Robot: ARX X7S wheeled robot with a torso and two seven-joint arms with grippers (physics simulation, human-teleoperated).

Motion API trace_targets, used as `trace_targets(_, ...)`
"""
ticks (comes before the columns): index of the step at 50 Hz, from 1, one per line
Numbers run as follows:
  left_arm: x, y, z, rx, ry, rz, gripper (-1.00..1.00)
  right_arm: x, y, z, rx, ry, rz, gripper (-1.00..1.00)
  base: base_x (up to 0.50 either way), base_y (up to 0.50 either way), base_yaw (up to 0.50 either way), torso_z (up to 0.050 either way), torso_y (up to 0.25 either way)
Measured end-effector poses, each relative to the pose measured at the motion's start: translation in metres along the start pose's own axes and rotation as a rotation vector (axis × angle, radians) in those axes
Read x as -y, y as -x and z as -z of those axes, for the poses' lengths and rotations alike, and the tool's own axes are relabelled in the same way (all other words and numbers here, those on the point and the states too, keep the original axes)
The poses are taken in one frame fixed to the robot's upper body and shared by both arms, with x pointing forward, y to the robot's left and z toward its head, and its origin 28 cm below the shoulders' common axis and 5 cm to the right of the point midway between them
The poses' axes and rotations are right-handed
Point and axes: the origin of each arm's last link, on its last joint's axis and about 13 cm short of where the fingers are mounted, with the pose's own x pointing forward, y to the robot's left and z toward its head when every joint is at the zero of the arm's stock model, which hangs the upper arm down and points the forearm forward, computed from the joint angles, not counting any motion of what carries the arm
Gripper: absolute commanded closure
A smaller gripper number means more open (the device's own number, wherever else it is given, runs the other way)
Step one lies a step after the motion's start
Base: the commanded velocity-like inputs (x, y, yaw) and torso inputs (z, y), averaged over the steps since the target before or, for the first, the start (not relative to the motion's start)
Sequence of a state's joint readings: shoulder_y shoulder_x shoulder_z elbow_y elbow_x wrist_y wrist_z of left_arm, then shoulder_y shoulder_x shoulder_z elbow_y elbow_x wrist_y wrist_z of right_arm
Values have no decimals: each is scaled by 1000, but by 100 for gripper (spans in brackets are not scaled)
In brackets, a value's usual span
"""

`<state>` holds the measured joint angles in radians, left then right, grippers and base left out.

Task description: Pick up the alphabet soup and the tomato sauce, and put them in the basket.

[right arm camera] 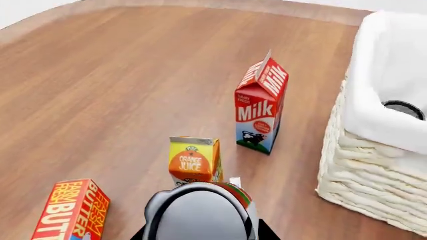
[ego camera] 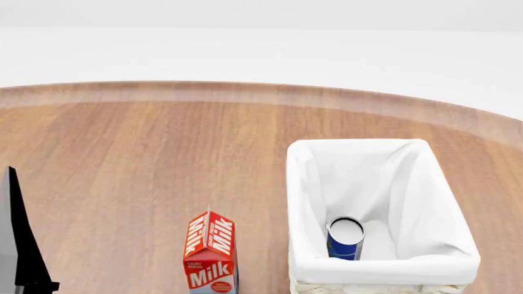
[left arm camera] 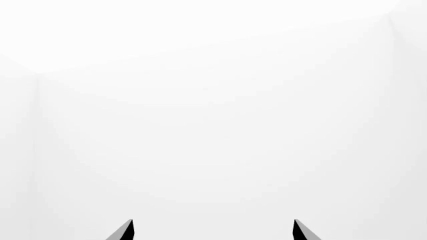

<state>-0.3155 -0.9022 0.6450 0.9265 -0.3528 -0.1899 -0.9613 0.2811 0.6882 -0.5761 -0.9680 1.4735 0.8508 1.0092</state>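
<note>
Right gripper (right arm camera: 200, 235) is clamped on the tomato sauce (right arm camera: 200, 212), a rigid, smooth can, best gripped mid-body. Left gripper (left arm camera: 213, 231) stands open, empty. Alphabet soup (ego camera: 345, 239) sits in the basket (ego camera: 384, 260).

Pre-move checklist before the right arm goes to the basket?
1. Alphabet soup in basket: ok, upright on the liner.
2. Tomato sauce in right gripper: ok, it appears held between the fingers.
3. Tomato sauce above basket: not ok, the basket is off to one side in the right wrist view.
4. Clearance past milk carton and orange juice carton: cannot tell.
5. Space in basket: ok, bare liner beside the soup.
6. Left gripper out of the way: ok, open, empty, facing blank white.
</note>
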Motion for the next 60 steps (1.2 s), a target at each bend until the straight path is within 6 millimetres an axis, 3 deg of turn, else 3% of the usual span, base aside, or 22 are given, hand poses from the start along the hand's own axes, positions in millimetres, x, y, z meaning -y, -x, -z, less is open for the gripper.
trace_targets(18, 0, 0, 1, -2, 0, 1, -100, 14, 21, -79, 247, 48, 64, 100, 0, 0, 0, 1, 0)
trace_targets(32, 1, 0, 1, -3, 1, 3, -100, 26, 28, -124, 376, 53, 112, 100, 0, 0, 0, 0, 1)
trace_targets(45, 0, 0, 0, -1, 0, 2, -100, 44, 21, -158, 450, 17, 158, 100, 0, 0, 0, 0, 0)
trace_targets(60, 0, -1, -1, 2, -1, 1, -100, 82, -9, -193, 487, -83, 244, 100, 0, 0, 0, 0, 0)
